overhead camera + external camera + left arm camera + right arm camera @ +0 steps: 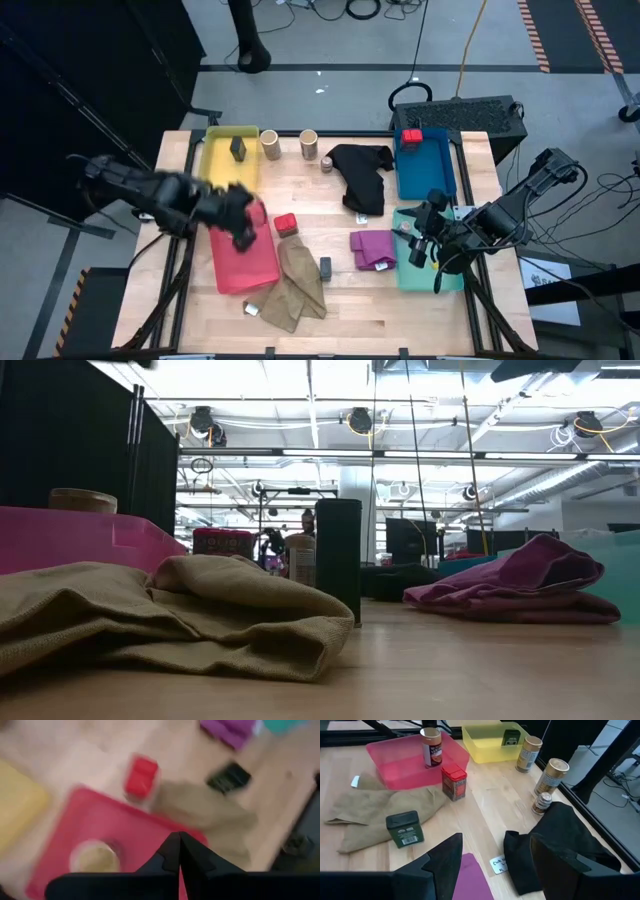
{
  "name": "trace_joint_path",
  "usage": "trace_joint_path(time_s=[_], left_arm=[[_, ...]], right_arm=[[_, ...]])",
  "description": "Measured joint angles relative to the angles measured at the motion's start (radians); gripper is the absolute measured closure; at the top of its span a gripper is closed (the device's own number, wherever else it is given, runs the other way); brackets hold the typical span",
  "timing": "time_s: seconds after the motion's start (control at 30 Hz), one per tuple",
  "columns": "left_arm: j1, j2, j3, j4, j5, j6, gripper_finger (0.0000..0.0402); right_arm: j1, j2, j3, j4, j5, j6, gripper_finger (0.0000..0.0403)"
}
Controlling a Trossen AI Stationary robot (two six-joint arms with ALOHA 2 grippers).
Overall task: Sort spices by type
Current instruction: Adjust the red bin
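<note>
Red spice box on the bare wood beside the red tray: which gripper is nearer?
Left. The left gripper hangs over the red tray beside the red spice box; the right gripper sits across the table.

table centre: bare wood (320,215) between red box (286,224) and black cloth (365,175), open to pass
front middle: khaki cloth (298,285) and dark tin (325,267) in the way
back edge: two tan canisters (290,144), small jar (326,163) standing close together
right: purple cloth (372,249) beside teal tray (405,268)
</note>
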Motion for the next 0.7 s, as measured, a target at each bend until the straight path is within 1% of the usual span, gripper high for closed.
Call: trace_joint_path(time_s=[0.17,0.23,0.33,0.47,0.57,0.63,0.7], left_arm=[[-0.190,0.048,0.004,-0.027,0.057,-0.190,0.0390],[-0.252,0.070,0.004,-0.066,0.090,-0.266,0.0389],[-0.326,0.107,-0.004,-0.120,0.104,-0.337,0.0389],[-0.386,0.164,-0.051,-0.111,0.123,-0.377,0.0389],[-0.409,0.208,-0.104,-0.072,0.180,-0.394,0.0395],[-0.425,0.232,-0.139,-0.030,0.197,-0.367,0.0397],[-0.440,0.249,-0.169,0.000,0.197,-0.307,0.0396]], right_arm=[[0.000,0.000,0.000,0.022,0.000,-0.023,0.0188],[0.000,0.000,0.000,0.022,0.000,-0.023,0.0188],[0.000,0.000,0.000,0.021,-0.001,-0.023,0.0188],[0.000,0.000,0.000,0.021,-0.001,-0.024,0.0188],[0.000,0.000,0.000,0.021,-0.001,-0.026,0.0188],[0.000,0.000,0.000,0.021,-0.001,-0.032,0.0188],[0.000,0.000,0.000,0.021,-0.001,-0.038,0.0188]])
